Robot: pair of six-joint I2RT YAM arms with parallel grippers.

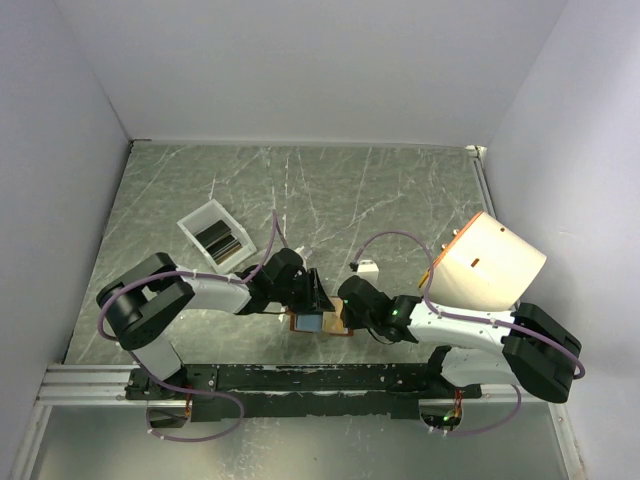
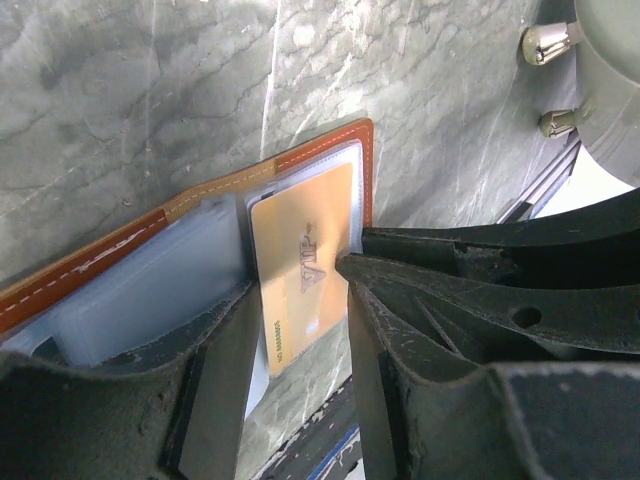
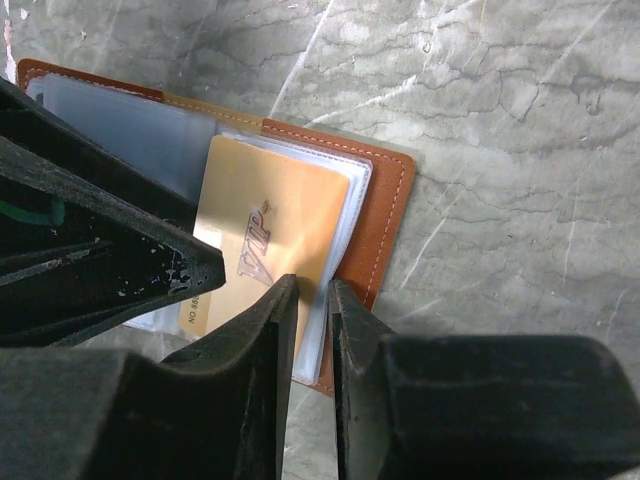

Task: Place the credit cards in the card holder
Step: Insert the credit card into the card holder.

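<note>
The brown card holder (image 3: 385,205) lies open near the table's front edge, its clear sleeves up; it also shows in the top view (image 1: 308,323) and the left wrist view (image 2: 215,190). A gold card (image 2: 300,265) marked VIP sits partly inside a sleeve, its near end sticking out (image 3: 265,230). My left gripper (image 2: 295,300) is part shut, its fingers astride the card's near end, and one fingertip (image 3: 205,265) rests on the card. My right gripper (image 3: 315,290) is slightly open at the holder's sleeve edge. Dark cards (image 1: 220,240) lie in the white tray.
The white tray (image 1: 196,222) stands left of centre. A large cream cylinder with an orange rim (image 1: 495,262) lies at the right, over my right arm. A small white object (image 1: 366,268) sits behind the grippers. The black base rail (image 1: 300,378) runs along the front.
</note>
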